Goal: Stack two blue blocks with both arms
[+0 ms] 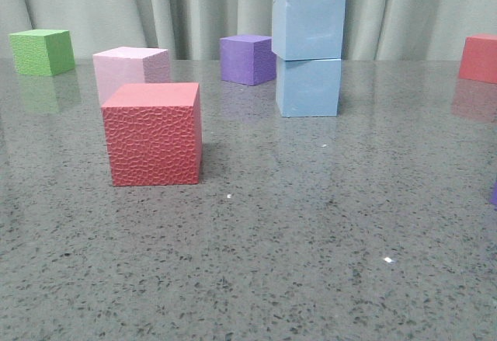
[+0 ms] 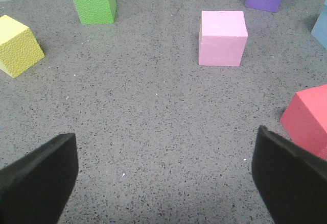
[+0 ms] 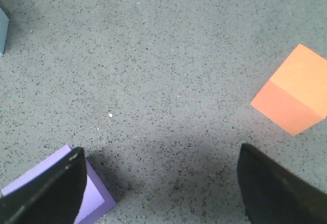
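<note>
Worktop (image 1: 311, 263): grey speckled stone-look slab, glossy enough to mirror the cubes, backed by a pale pleated curtain (image 1: 194, 7). Stack: upper blue block (image 1: 308, 26) sits on lower blue block (image 1: 308, 86), faces nearly flush, upper one overhanging slightly toward the purple cube (image 1: 248, 59) just beside it. Judged: stacking is done; step in hand is clearing away without a knock. Both arms are well back from the stack. Left fingers (image 2: 163, 175) spread wide, nothing between them, only bare worktop; a sliver of blue, probably the lower block, shows far beyond the right-hand finger at the frame edge. Right fingers (image 3: 161, 183) likewise spread wide and empty; a grey-blue edge far ahead of the left-hand finger may be the stack, cannot confirm. To finish well: keep fingers apart and retreat straight, away from the stack, no sideways sweep. Risks below the fingers: red cube (image 2: 309, 122) lies just outside the left arm's right-hand finger; lavender cube (image 3: 59, 191) is well below the right arm's left-hand finger, partly hidden by it. Clear ahead of the left fingers: pink cube (image 2: 223, 38), green cube (image 2: 94, 0), yellow cube (image 2: 18, 45). Orange cube (image 3: 291, 99) sits beyond the right arm's right-hand finger. Foam is light; any brush would shift it.
</note>
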Action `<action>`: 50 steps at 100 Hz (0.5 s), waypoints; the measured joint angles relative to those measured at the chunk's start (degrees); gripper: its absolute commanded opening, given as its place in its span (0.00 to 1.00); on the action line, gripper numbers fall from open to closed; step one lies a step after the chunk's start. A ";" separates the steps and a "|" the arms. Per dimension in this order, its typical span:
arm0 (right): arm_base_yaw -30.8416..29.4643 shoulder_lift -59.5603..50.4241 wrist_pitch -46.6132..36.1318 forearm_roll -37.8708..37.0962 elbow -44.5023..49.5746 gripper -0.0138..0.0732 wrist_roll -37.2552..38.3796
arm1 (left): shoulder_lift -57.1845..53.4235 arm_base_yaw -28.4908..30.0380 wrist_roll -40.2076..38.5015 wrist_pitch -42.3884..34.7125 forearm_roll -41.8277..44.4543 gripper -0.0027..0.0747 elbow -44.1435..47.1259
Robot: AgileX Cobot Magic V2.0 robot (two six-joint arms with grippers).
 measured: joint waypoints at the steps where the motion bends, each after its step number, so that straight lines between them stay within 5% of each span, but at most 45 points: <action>1: 0.00 0.00 0.00 0.00 0.00 0.85 0.00 | 0.00 0.00 0.00 0.00 0.00 0.89 0.00; 15: 0.00 0.00 0.24 0.00 0.00 0.85 0.00 | 0.00 0.00 0.00 -0.13 0.00 0.86 0.00; 28: 0.00 0.00 0.27 0.00 0.00 0.83 0.00 | 0.00 0.00 0.00 -0.13 0.00 0.72 0.00; 50: 0.00 0.00 0.27 0.00 0.00 0.49 0.00 | 0.00 0.00 0.00 -0.13 0.00 0.38 0.00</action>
